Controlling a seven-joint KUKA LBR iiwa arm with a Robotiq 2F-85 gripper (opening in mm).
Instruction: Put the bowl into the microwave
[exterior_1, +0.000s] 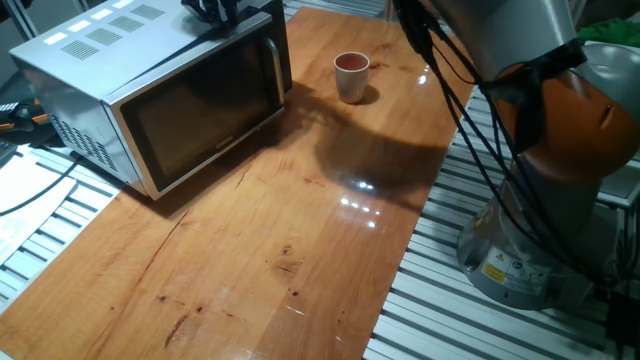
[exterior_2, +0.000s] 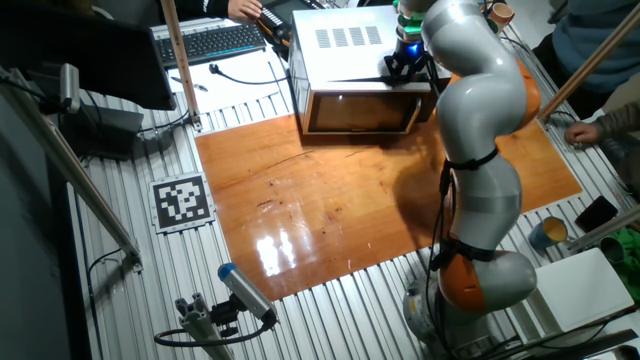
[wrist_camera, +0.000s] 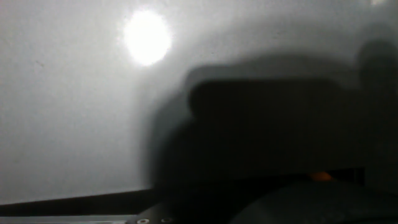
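Note:
The bowl (exterior_1: 351, 75), a small cream cup with a reddish-brown inside, stands upright on the wooden table to the right of the microwave (exterior_1: 160, 90). The microwave's dark glass door is closed, with its bar handle (exterior_1: 275, 62) on the side nearest the bowl. My gripper (exterior_1: 215, 10) sits over the microwave's top near its right front corner, well left of the bowl. It also shows as a dark shape above the door (exterior_2: 405, 68). The hand view shows only a blurred grey surface and a dark shadow. The fingers' spacing is unclear. The arm hides the bowl in the other fixed view.
The wooden table (exterior_1: 300, 250) stretches toward the front. My arm's base (exterior_1: 520, 260) stands off the table's right edge on slatted metal. A keyboard (exterior_2: 215, 40) and cables lie left of the microwave, a printed marker (exterior_2: 182, 202) sits left of the board, and people's hands (exterior_2: 590, 130) are at the right and by the keyboard.

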